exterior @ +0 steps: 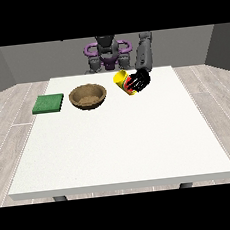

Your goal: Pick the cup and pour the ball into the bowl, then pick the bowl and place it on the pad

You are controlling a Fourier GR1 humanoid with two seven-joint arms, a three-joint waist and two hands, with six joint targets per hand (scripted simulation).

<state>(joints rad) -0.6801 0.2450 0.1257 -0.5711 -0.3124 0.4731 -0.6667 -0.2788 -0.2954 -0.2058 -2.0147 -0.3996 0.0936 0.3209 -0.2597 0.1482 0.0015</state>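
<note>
The hand at the view's right (139, 80) has its fingers curled round the tilted yellow cup (123, 80), right of the brown bowl (88, 96); green pad (48, 103) lies leftmost on the desk (120, 141); no writing readable.

White table, grey room, wood-look floor.

A large white table (115, 147) fills most of the front view, its near edge showing a thin pale rim and two dark legs (59, 198) just visible beneath. The floor (8, 128) is laid in light grey-brown planks running at angles on both sides of the table. Plain grey walls (25, 58) close the back, meeting at darker corners at far left and far right. Light is even, with no strong shadows on the tabletop.
</note>
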